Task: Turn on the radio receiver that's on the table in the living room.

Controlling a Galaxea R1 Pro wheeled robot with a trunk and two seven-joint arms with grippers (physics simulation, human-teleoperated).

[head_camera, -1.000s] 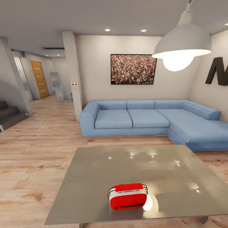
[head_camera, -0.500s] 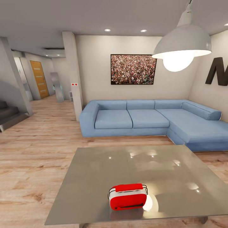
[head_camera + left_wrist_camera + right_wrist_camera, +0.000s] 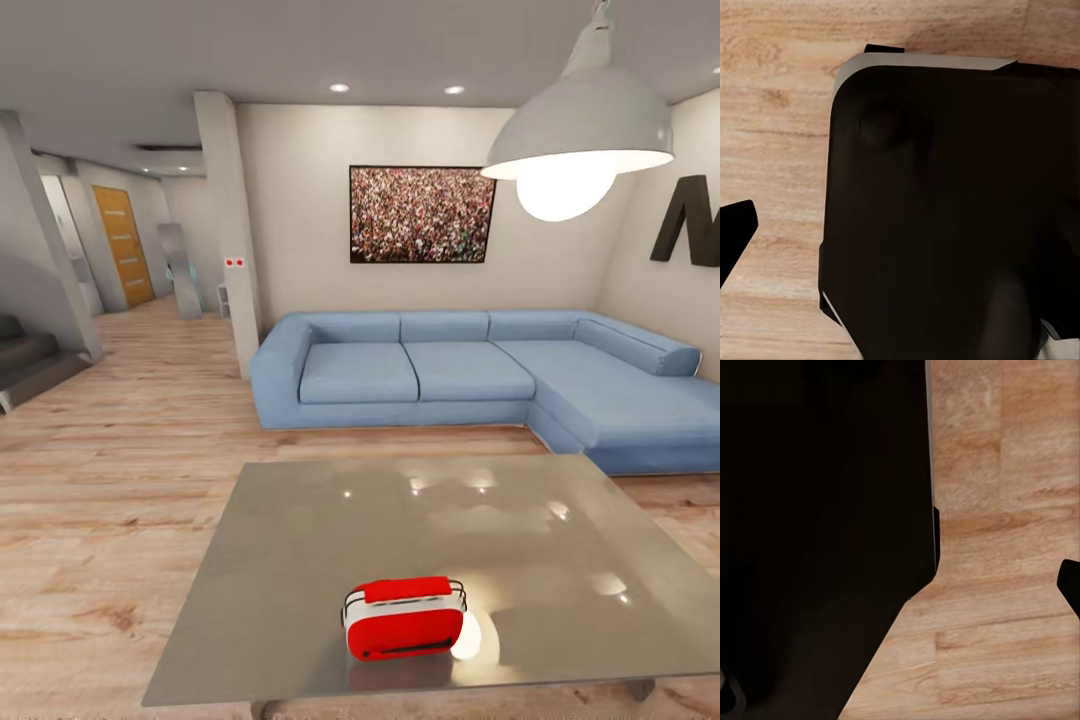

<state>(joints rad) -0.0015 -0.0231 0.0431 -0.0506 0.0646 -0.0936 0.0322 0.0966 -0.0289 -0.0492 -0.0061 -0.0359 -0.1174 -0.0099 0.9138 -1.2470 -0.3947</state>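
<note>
**Radio near the table's front edge, arms down by the base**

Only one dark fingertip (image 3: 733,232) shows in the left wrist view and one dark fingertip (image 3: 1071,585) in the right wrist view, so whether either gripper is spread or closed cannot be told. Both wrist cameras look down past a large black body of the robot (image 3: 945,210) onto the light wood floor (image 3: 1005,607).

From the head, the radio receiver (image 3: 404,618) stands upright on the table (image 3: 300,560), near the table's front edge and a little left of its middle (its red top and a slotted red face are toward the camera, its thin wire handle around the top). A bright lamp reflection lies on the glossy grey top just beside it. Beyond the table is the blue corner sofa (image 3: 440,375), with the framed crowd picture (image 3: 422,215) on the wall above and the white dome pendant lamp (image 3: 580,135) hanging at upper right. An orange door (image 3: 124,245) stands down the hall at left
</note>
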